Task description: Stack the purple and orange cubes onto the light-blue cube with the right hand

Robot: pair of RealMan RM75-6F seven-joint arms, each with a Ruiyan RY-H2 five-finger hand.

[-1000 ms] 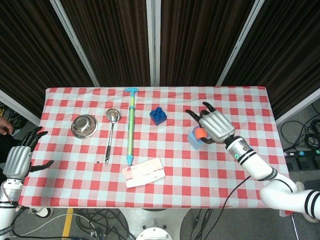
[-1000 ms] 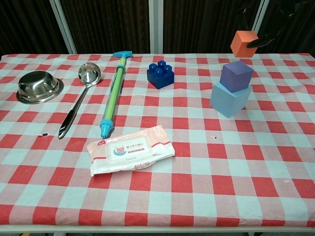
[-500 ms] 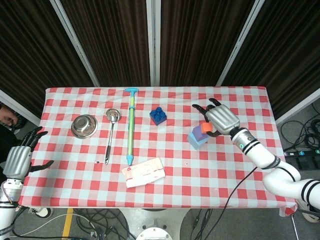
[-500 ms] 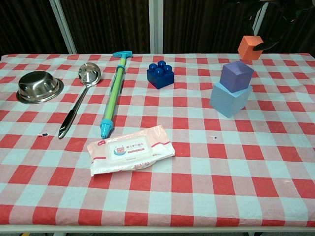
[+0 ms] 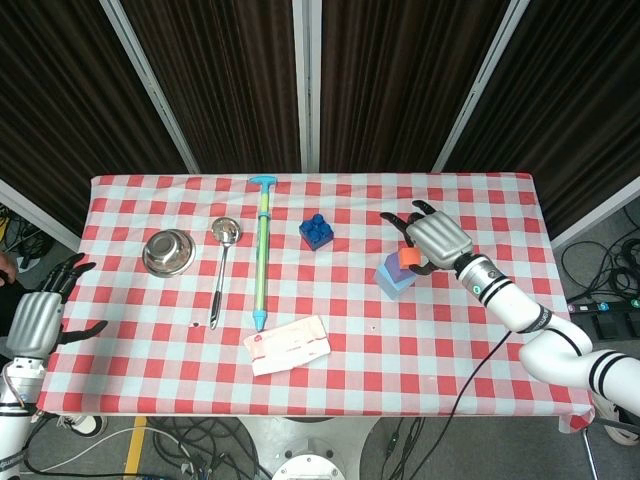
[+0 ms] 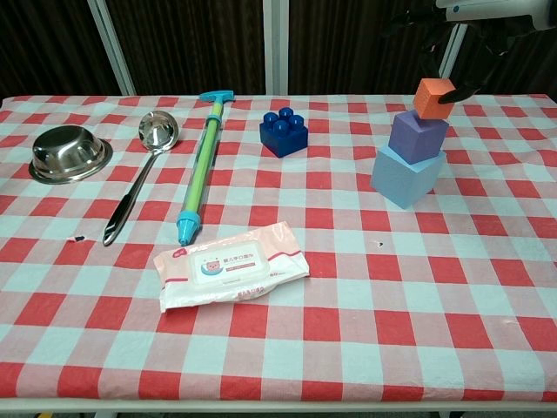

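Observation:
The light-blue cube (image 6: 407, 177) stands right of the table's middle with the purple cube (image 6: 418, 136) on top of it. The orange cube (image 6: 433, 97) sits slightly tilted at the purple cube's top, pinched in the fingers of my right hand (image 6: 470, 17), which hangs just above the stack. From the head view, my right hand (image 5: 437, 238) covers only part of the stack; the orange cube (image 5: 408, 259) and much of the purple and light-blue cubes (image 5: 390, 281) show. My left hand (image 5: 35, 320) hovers off the table's left edge with its fingers spread and nothing in it.
A dark blue toy brick (image 6: 284, 132) lies left of the stack. Further left are a green and blue pump tube (image 6: 199, 170), a steel ladle (image 6: 139, 174) and a steel bowl (image 6: 70, 153). A wipes pack (image 6: 231, 265) lies near the front.
My right hand has carried the orange cube down and slightly left, from the air beside the stack to the purple cube's top. The left hand has not moved.

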